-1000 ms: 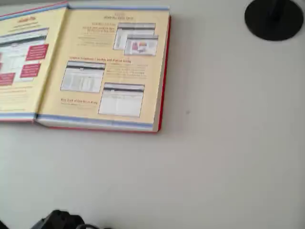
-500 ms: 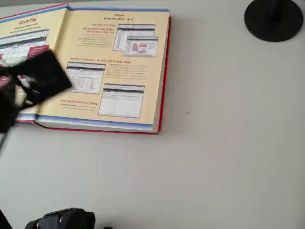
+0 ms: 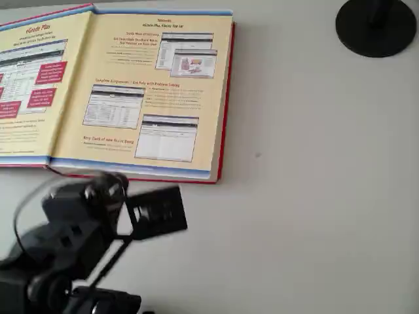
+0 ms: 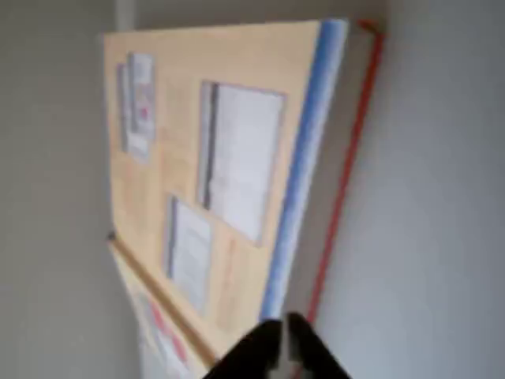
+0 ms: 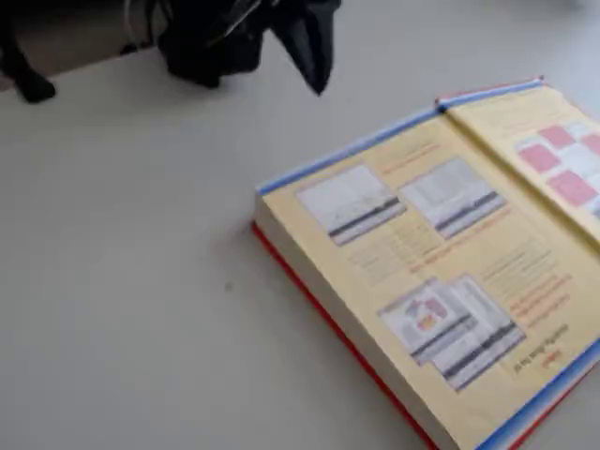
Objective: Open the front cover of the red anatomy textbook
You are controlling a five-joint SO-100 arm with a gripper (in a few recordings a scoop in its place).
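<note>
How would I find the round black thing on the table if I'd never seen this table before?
Start at the big red anatomy textbook, lying open with yellow pages, in the overhead view. Look right across the bare grey table to the top right corner. There sits a flat round black base with a stem in its middle, apart from the book; it is the only round thing.

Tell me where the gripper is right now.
In the overhead view the gripper sits lower left, over bare table just below the open red anatomy textbook, its fingers together.
</note>
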